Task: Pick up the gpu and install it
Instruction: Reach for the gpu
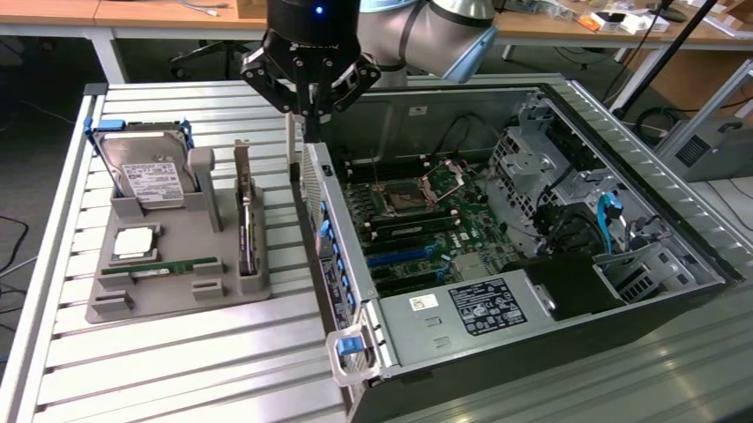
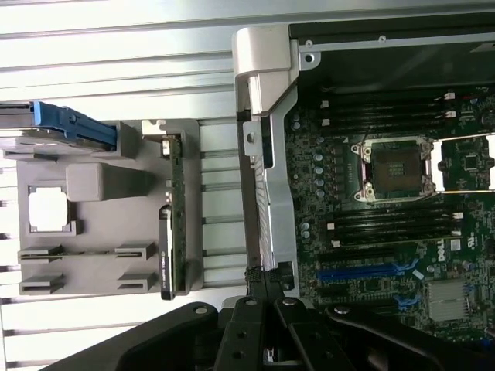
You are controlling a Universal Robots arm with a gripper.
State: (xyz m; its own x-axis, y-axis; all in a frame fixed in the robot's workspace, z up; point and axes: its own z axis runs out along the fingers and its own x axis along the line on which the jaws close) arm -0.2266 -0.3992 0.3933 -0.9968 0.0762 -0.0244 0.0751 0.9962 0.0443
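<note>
Gripper [image 1: 310, 110] fingers together, holding nothing; hovers over computer case [image 1: 412, 115] wall nearest holder; gpu [image 1: 245, 220] upright on edge in gray holder [image 1: 153, 300] slot, just beside case, untouched; pickup not done; install not done.

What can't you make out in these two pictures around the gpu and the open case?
- gpu: on edge in the gray holder; both views see its edge, faces hidden.
- hard drive: label print too small, exterior view; cut off by the picture's edge, wrist view.
- power supply label: print too small, exterior view.
</note>
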